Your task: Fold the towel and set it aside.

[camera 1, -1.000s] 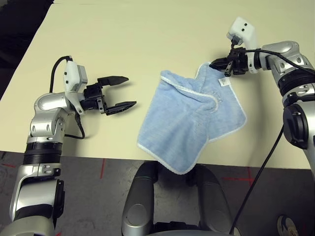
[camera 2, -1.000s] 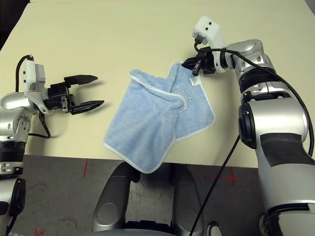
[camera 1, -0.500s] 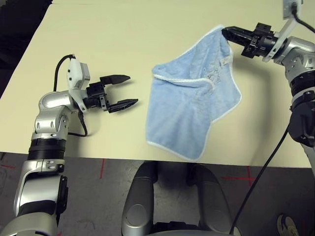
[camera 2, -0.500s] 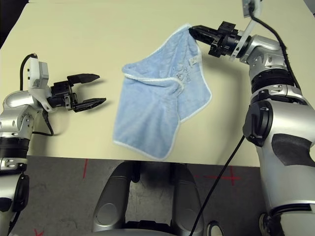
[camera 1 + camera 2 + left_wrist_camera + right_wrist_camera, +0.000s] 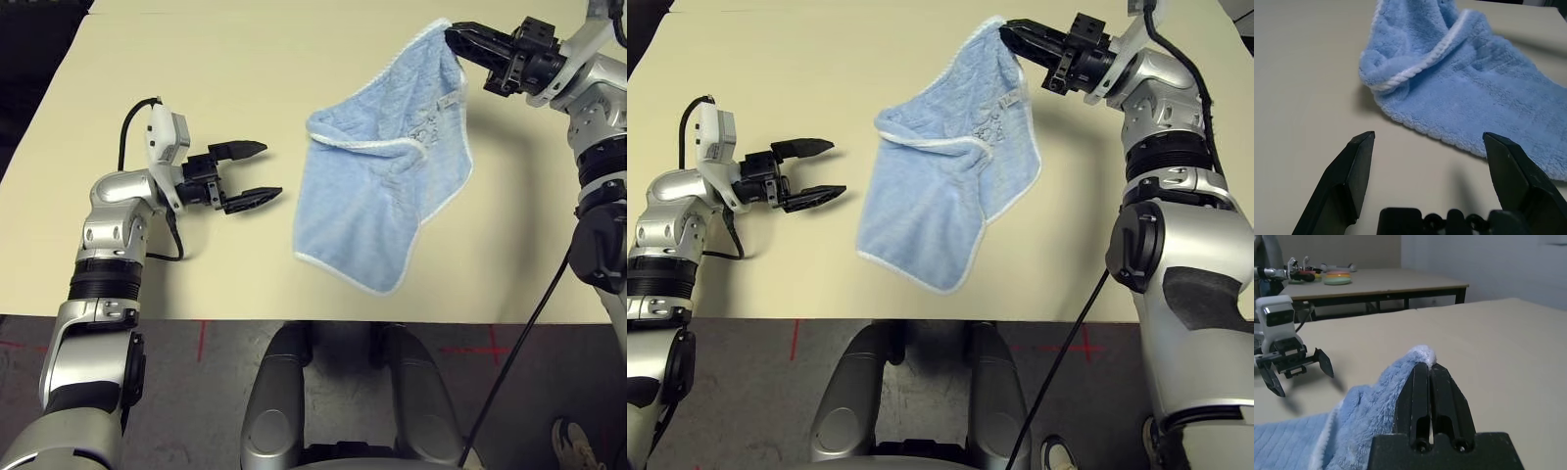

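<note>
The right gripper (image 5: 457, 35), clamped on a corner of the light blue terry-cloth towel (image 5: 382, 186), should carry it across squarely; the left gripper (image 5: 257, 172) stands wide, empty.

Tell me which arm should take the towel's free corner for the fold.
Left, probably. The right claw is shut on one corner of the towel, holding it up off the table. The left claw is open, holds nothing, and points at the towel's loose folded edge beside it.
</note>
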Controlling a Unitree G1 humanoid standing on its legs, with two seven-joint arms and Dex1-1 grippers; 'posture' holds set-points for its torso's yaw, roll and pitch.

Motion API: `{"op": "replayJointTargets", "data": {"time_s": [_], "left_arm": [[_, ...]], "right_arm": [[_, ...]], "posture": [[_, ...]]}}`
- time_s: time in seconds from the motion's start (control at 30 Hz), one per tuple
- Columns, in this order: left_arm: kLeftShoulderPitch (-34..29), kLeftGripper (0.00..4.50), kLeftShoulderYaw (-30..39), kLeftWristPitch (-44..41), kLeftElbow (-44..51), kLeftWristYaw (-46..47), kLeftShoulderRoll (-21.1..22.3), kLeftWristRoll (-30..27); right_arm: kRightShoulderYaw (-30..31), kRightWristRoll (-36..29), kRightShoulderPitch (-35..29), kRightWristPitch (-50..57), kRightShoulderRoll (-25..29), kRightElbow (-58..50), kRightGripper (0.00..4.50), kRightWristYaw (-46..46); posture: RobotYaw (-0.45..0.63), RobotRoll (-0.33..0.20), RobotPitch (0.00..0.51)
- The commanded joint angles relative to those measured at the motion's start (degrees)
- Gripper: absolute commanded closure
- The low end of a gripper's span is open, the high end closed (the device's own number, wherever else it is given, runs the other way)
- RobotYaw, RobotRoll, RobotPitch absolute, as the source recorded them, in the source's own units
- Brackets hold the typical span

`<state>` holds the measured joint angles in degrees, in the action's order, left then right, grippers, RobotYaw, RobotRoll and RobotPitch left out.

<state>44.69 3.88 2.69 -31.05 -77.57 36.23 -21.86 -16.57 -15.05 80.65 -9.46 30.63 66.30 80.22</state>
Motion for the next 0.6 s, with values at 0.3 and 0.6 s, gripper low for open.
{"op": "replayJointTargets", "data": {"time_s": [0.3, 0.6], "left_arm": [[3.2, 0.0, -0.7, 3.2, -5.7, -2.0, -1.1, 2.1], [8.3, 0.0, 2.8, 0.3, -9.0, 4.1, -4.8, 0.2]], "right_arm": [[-4.9, -7.1, 14.9, -0.6, 0.6, -1.4, 4.47, -5.5], [-3.1, -8.9, 17.1, 2.5, -4.2, -5.4, 4.47, -4.2]], "posture": [[0.06, 0.0, 0.294], [0.06, 0.0, 0.288]]}}
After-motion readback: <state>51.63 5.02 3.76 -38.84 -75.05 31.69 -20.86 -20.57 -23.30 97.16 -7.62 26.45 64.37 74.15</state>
